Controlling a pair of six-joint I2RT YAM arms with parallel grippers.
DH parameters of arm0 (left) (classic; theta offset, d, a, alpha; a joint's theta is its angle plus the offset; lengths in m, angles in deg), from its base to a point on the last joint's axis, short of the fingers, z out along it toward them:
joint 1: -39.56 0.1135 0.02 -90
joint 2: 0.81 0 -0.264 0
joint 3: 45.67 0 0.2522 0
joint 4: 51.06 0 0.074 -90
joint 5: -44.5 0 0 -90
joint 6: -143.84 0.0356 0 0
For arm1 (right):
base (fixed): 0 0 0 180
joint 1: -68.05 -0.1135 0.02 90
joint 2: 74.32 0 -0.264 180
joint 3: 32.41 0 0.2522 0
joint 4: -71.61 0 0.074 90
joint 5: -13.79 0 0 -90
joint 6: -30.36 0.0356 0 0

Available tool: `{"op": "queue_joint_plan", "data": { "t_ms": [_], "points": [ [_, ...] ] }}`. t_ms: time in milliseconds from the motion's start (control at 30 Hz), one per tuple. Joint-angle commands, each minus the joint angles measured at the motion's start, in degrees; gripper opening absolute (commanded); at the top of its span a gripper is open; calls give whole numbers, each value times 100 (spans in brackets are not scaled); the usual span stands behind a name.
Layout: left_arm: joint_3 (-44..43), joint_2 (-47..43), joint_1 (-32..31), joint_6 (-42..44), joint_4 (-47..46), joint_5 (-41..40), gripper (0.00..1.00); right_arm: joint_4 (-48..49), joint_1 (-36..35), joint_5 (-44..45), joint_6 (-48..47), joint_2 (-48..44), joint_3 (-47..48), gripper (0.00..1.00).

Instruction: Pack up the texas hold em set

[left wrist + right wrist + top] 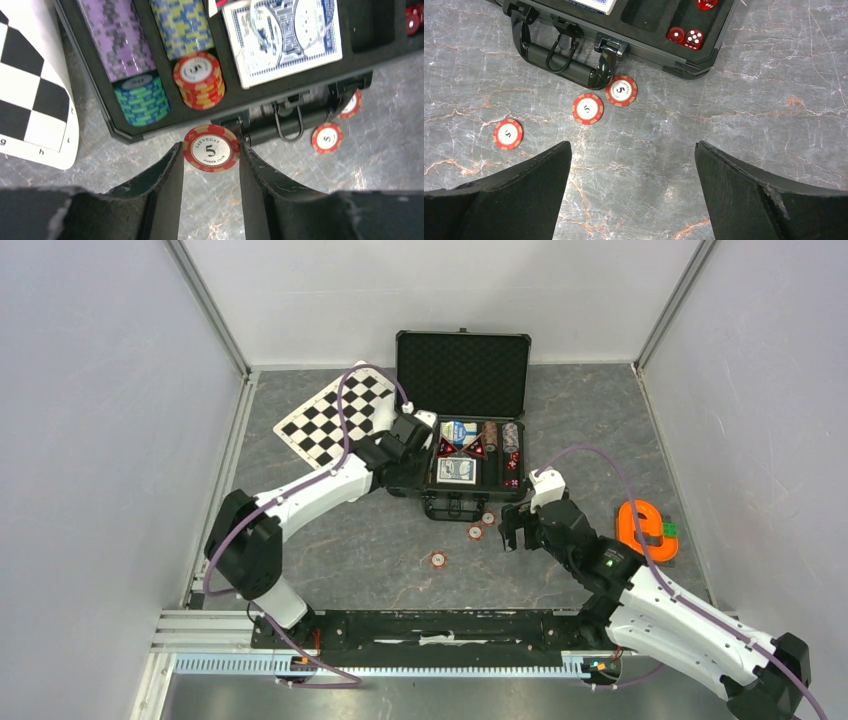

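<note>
Left gripper (211, 150) pinches a red chip (210, 146) by its rim — released short of the front edge of the case (175, 120), it may roll away; right gripper (633, 147) gapes empty.

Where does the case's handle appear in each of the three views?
Top external: handle at centre, on the near edge of the case.
Left wrist: handle just right of centre, beyond the held chip.
Right wrist: handle upper left.
Shared landmark: the loose chip nearest its end.
</note>
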Motion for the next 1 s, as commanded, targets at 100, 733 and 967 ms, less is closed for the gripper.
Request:
{"op": "queue_joint_plan", "data": {
  "t_ms": [100, 733, 967],
  "points": [
    [-760, 688, 211, 410, -252, 105, 36, 40, 17, 72, -104, 22, 333, 99],
    [-1292, 1252, 411, 577, -286, 276, 34, 36, 17, 106, -87, 115, 300, 99],
    [-1347, 1247, 460, 584, -367, 210, 34, 36, 12, 100, -79, 121, 306, 99]
  ]
}}
